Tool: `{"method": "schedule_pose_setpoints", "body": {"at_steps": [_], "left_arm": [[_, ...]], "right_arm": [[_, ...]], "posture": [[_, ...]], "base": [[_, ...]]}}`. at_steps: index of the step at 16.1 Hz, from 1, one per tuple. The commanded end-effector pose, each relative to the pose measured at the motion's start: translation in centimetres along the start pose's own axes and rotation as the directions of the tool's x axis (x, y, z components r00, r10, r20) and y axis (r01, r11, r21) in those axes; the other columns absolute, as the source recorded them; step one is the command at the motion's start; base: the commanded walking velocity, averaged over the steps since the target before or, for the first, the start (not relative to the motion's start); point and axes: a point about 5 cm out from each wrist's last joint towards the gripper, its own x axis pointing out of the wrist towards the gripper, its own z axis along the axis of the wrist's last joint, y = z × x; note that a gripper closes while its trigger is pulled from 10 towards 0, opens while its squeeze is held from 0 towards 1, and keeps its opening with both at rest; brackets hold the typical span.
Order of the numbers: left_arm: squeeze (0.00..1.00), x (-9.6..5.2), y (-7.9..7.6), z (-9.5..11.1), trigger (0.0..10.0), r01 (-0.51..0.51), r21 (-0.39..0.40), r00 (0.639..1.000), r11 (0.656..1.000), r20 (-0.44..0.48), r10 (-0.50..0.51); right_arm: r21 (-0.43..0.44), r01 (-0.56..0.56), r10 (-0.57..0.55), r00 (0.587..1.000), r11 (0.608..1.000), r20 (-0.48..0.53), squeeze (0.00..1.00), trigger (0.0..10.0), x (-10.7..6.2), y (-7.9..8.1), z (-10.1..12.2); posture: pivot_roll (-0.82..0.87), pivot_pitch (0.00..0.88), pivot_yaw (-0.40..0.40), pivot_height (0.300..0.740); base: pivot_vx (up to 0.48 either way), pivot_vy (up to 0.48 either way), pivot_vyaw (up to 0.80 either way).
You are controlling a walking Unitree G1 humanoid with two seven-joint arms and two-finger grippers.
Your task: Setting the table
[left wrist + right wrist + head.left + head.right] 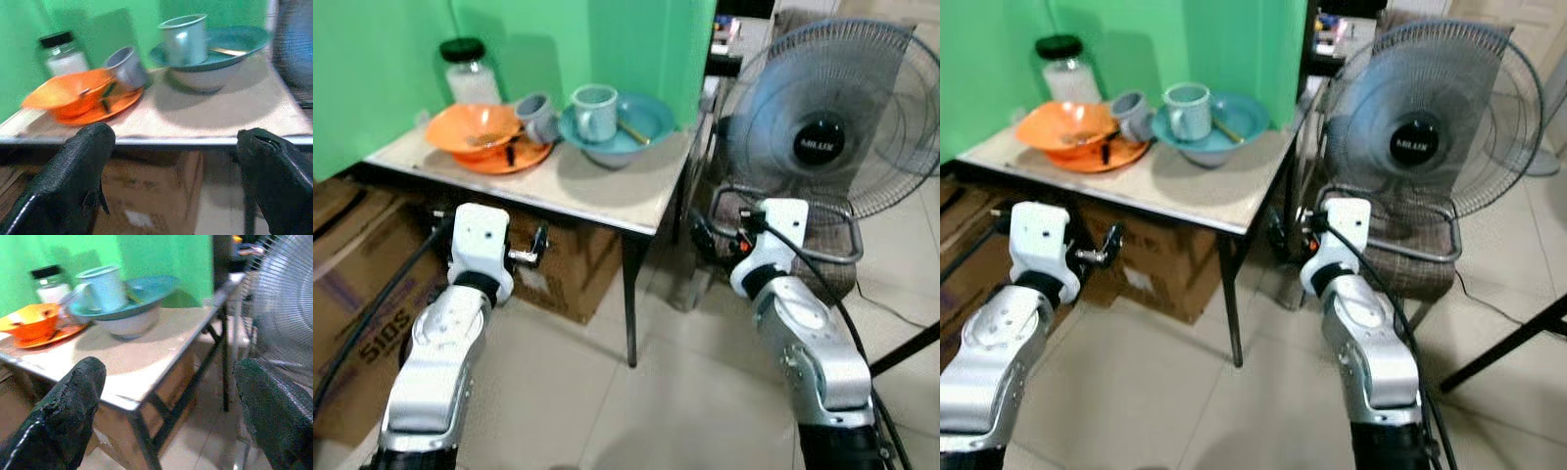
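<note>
Both held low before the tabletop point(607, 191), left pincer point(171, 161) and right pincer point(171, 401) spread wide, gripping nothing; teal bowl point(641, 122) carrying a cup point(595, 111)

The scene is evenly and fairly brightly lit — daylight-like, soft, with no hard glare. On the green wall point(558, 39) broad dim shadows stand behind the jar point(470, 70) and the cups, and the teal bowl point(617, 125) throws a soft shadow onto the table point(597, 186) toward its near edge, so light seems to fall from above and the fan's side. Both head views are mildly soft throughout. The wrist views are blurrier — the black fingers point(73, 181) loom unfocused in the foreground, the dishes beyond the jaws are smeared, and the fan point(288, 298) beside the right fingers point(68, 416) washes pale.
</note>
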Motion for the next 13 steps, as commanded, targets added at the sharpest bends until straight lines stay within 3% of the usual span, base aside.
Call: {"method": "schedule_pose_setpoints", "body": {"at_steps": [1,4,7,8,13], "left_arm": [[0.0,-0.2,-0.7,0.3,10.0,0.047,0.021,0.999,0.999,0.011,-0.047],[0.0,-0.4,-0.7,0.5,10.0,0.058,0.024,0.998,0.998,0.018,-0.058],[0.0,-0.6,-0.5,0.7,10.0,0.062,0.033,0.998,0.998,0.021,-0.063],[0.0,-0.6,-0.5,0.7,10.0,0.064,0.037,0.998,0.997,0.02,-0.065],[0.0,-0.8,-0.6,0.7,10.0,0.071,0.044,0.997,0.997,0.013,-0.072]], "right_arm": [[0.038,-0.015,0.014,1.0,0.999,0.014,0.0,10.0,-0.1,-0.1,0.1],[-0.034,-0.079,0.08,0.996,0.996,0.025,0.0,10.0,0.1,0.7,0.2],[-0.061,-0.098,0.1,0.995,0.993,0.022,0.0,10.0,0.2,1.1,0.2],[-0.045,-0.1,0.102,0.994,0.994,0.028,0.0,10.0,0.3,1.2,0.3],[-0.012,-0.118,0.119,0.991,0.993,0.054,0.0,10.0,0.5,1.5,1.0]], "posture": [[0.17,0.0,0.025,0.74],[0.18,0.0,0.019,0.74],[0.19,0.0,0.019,0.74],[0.19,0.0,0.019,0.74],[0.19,0.0,0.022,0.74]], "base": [[0.296,0.0,0.0],[0.295,0.0,0.0],[0.295,0.0,0.71],[0.296,0.0,0.8],[0.296,0.0,0.0]]}}
